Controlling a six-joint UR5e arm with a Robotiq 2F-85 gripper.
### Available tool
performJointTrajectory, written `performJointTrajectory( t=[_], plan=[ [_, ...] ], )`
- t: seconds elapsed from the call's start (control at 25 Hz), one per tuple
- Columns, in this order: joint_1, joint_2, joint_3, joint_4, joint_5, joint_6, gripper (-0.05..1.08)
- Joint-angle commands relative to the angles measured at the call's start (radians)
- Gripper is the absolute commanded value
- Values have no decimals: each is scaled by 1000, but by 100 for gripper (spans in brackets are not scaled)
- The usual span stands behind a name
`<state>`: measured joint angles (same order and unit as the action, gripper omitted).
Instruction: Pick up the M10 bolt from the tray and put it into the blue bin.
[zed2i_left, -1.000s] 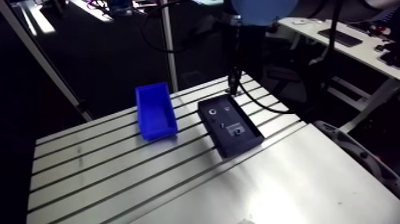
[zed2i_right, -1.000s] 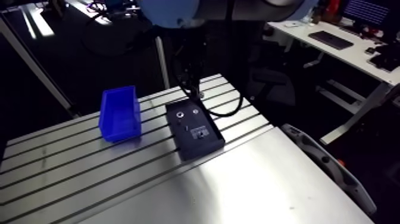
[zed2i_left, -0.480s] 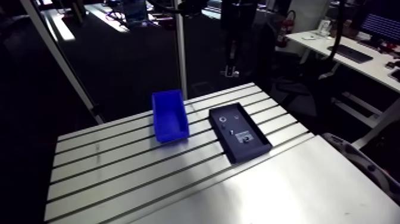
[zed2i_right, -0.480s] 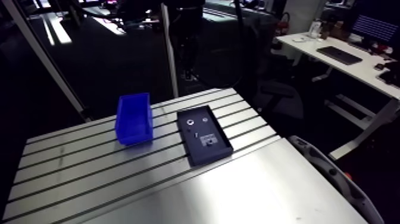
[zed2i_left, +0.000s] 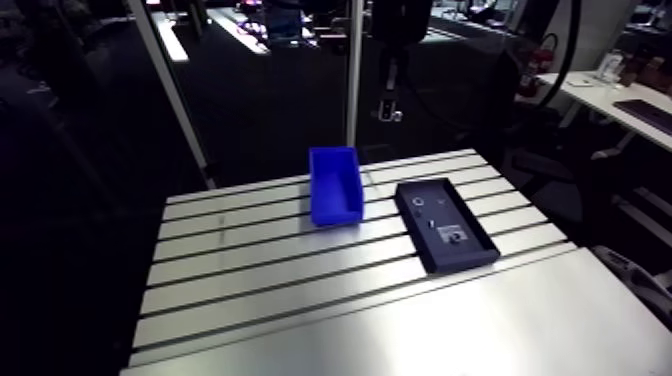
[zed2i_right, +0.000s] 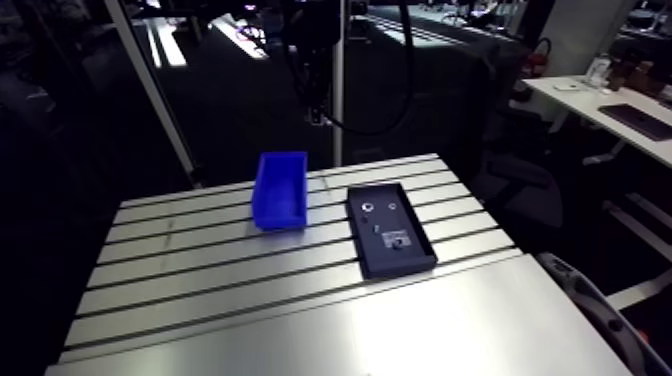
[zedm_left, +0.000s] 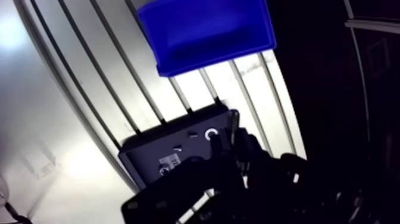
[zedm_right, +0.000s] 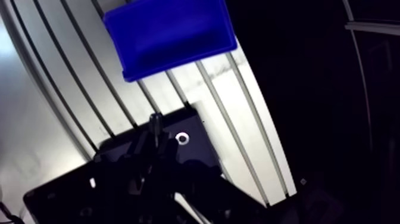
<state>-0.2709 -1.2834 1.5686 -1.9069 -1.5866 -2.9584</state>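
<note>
Raised since earlier, the gripper (zedm_right: 156, 136) is held above the tray (zed2i_left: 470, 258) on the surface (zed2i_left: 260, 280). A bolt (zedm_right: 156, 122) is gripped between narrow fingers (zedm_right: 143, 143), short of the blue bin (zed2i_left: 334, 186).

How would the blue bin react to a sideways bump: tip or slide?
Probably slide: the blue bin sits low and flat on the smooth table. Likely light, since nothing shows inside it. Its moulded walls look stiff.
</note>
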Motion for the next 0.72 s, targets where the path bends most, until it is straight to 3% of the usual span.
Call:
performJointTrajectory(
  t=[0.04, 0.72],
  plan=[
    [75, 11, 3, -7, -3, -26, 105],
    [111, 106, 9, -108, 0, -52, 105]
  ],
)
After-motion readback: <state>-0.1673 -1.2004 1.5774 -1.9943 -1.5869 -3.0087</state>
